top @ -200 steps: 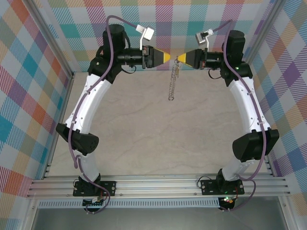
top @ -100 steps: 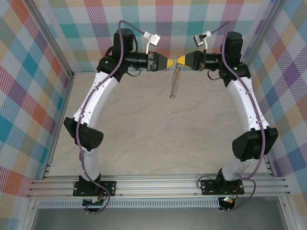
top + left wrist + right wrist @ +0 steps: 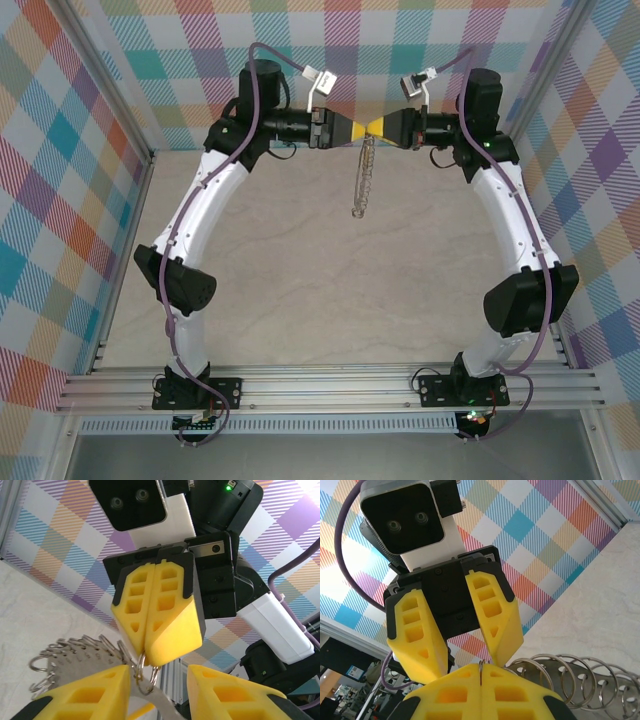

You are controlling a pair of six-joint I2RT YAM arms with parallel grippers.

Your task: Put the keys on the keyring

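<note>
The keyring [image 3: 362, 175] hangs as a stiff, flat grey plate with small loops along its edge from the point where both grippers meet, high above the back of the table. My right gripper [image 3: 376, 127] is shut on one small loop at its top; the pinched wire shows between its pads [image 3: 481, 669]. In the left wrist view the right gripper [image 3: 147, 656] clamps that loop, with the keyring [image 3: 75, 655] fanning out to the left. My left gripper [image 3: 159, 677] is open, its fingers straddling the held loop. It faces the right gripper [image 3: 465, 657] tip to tip. I cannot make out the key.
Checked fabric walls [image 3: 90, 150] and aluminium frame posts [image 3: 560, 80] close in the cell on the left, back and right. The pale tabletop [image 3: 330, 290] lies well below the hanging ring. Both arms arch up along the sides.
My left gripper has swung right and closed the gap to the right gripper, so their yellow tips now meet. The keyring still hangs from the right gripper, shifted slightly.
</note>
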